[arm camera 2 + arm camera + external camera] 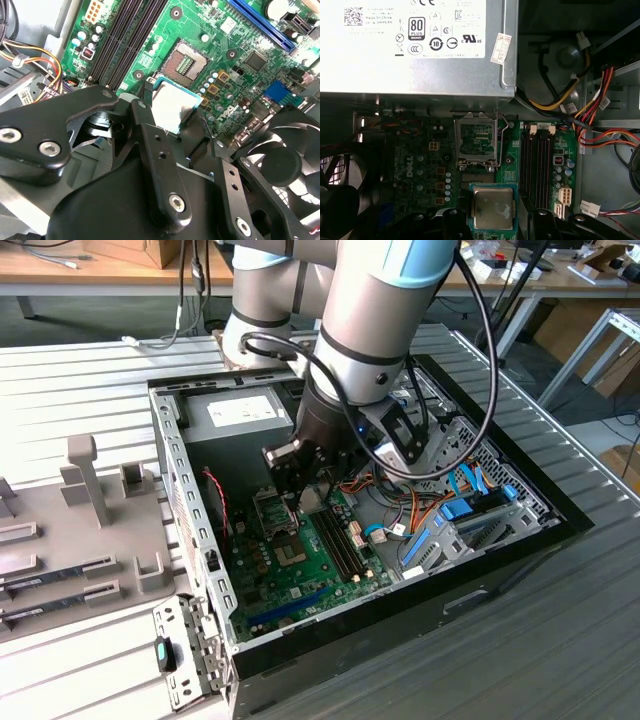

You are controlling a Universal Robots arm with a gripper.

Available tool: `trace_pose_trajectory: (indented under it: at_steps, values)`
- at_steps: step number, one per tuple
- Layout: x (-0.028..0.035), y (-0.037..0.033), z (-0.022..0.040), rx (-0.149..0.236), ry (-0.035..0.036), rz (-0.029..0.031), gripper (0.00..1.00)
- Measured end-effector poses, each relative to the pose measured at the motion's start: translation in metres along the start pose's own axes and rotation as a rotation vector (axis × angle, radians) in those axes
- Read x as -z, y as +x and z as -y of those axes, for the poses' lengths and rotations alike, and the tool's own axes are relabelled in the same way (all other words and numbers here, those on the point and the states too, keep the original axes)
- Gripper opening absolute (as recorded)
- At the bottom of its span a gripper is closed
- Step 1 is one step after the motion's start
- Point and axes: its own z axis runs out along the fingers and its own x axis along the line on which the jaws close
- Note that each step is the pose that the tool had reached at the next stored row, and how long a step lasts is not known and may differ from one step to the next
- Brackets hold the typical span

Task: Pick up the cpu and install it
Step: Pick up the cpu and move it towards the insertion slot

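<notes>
A Universal Robots arm reaches into an open computer case (168, 480), where the grey power supply (420, 50) sits beside a green motherboard (300, 562). The gripper (308, 488) hangs low over the board, its jaws closed narrowly on the cpu (493, 207), pinching it by two opposite edges. In the first wrist view the chip rides metal top up, just beside the open socket (477, 139) and not yet over it; how far it clears the board cannot be judged. The chip looks light, stiff and slick-topped, with a likely fragile underside, so the thin rim seems the sound place to hold it, under gentle pressure only
</notes>
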Motion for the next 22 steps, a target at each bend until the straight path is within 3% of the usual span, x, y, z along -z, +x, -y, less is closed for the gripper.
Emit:
trace_pose_trajectory:
  at_steps: [22]
  values:
    - [-0.0079,-0.0002,-0.0001,0.000,0.0001,0.0000,0.47]
